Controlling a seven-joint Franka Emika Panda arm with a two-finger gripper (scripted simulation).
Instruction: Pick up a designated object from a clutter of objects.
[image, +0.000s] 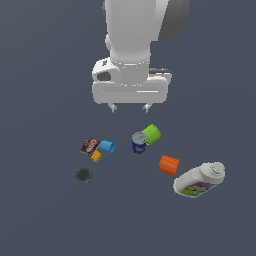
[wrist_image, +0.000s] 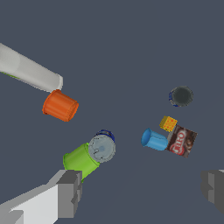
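The white gripper (image: 129, 107) hangs high with jaws spread wide and empty, probably surveying; the small low round dark-topped tin (image: 83, 175) lies apart at the exterior view's left, easing access.

We are seeing a matt, evenly dark slate counter (image: 40, 215) with no grain or sheen. The small round tin (image: 83, 175) is showing a dull dark-grey top (wrist_image: 181, 96). The blue can (image: 138, 144) is looking metallic, its pale grey lid (wrist_image: 102, 148) catching soft light. The green cup (image: 151, 134), orange cup (image: 169, 165) and blue cup (image: 106, 146) are reading as smooth matt plastic. The white bottle (image: 199, 180) is looking like smooth plastic with a printed label. The red-brown packet (image: 89, 146) is showing a printed wrapper face. The gripper (image: 129, 107) is wearing smooth white casing, its jaws flat matt grey.
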